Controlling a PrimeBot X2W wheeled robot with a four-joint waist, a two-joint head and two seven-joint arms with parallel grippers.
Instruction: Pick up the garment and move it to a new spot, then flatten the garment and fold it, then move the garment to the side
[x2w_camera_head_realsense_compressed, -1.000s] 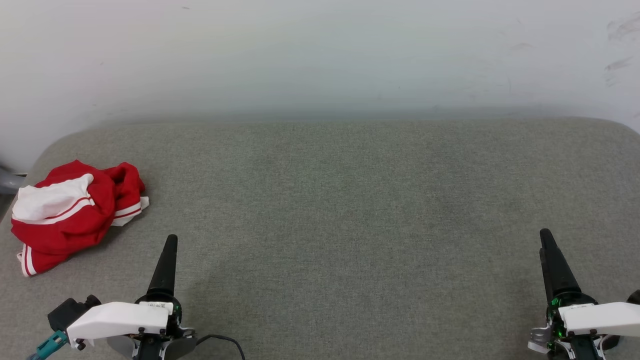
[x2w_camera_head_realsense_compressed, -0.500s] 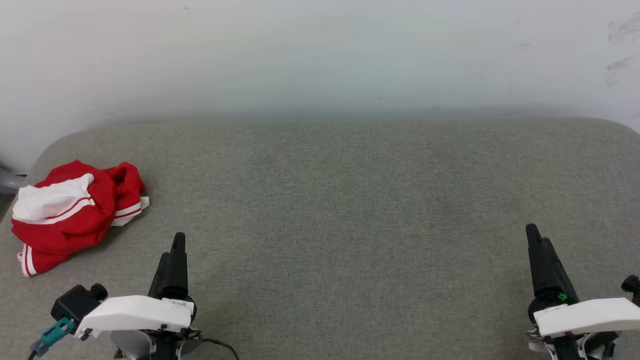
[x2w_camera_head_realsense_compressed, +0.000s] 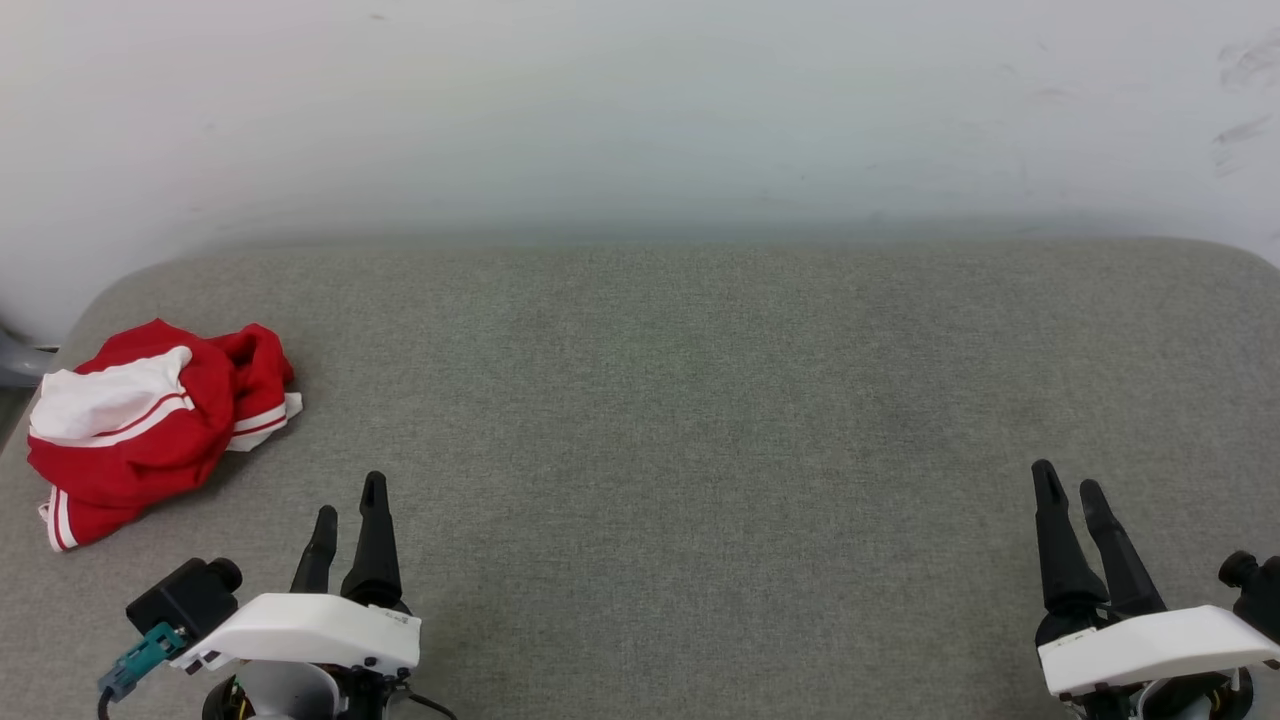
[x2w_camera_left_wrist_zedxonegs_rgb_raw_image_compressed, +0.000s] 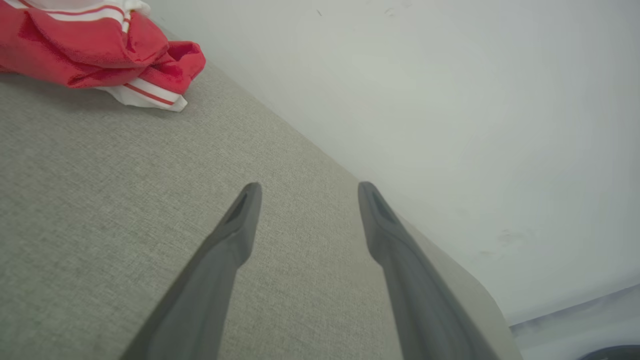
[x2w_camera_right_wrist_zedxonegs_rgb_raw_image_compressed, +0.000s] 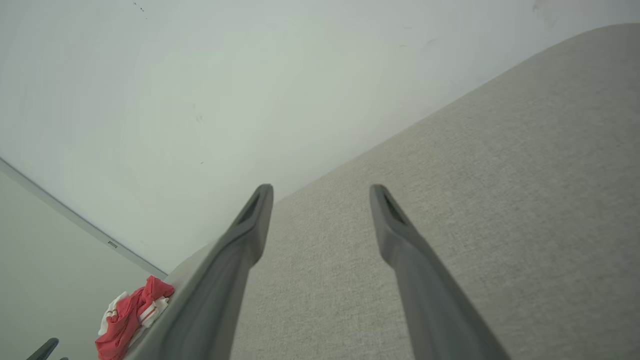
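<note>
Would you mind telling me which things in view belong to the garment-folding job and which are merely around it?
Belonging to the job:
- garment, red and white, crumpled at the left end
- left gripper, open, nearer to it
- right gripper, open, far across

Merely around:
- padded surface, grey, bearing the garment
- wall, white, behind

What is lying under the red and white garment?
The garment lies crumpled on the grey fabric surface. Whether anything is hidden beneath its folds cannot be seen.
</note>
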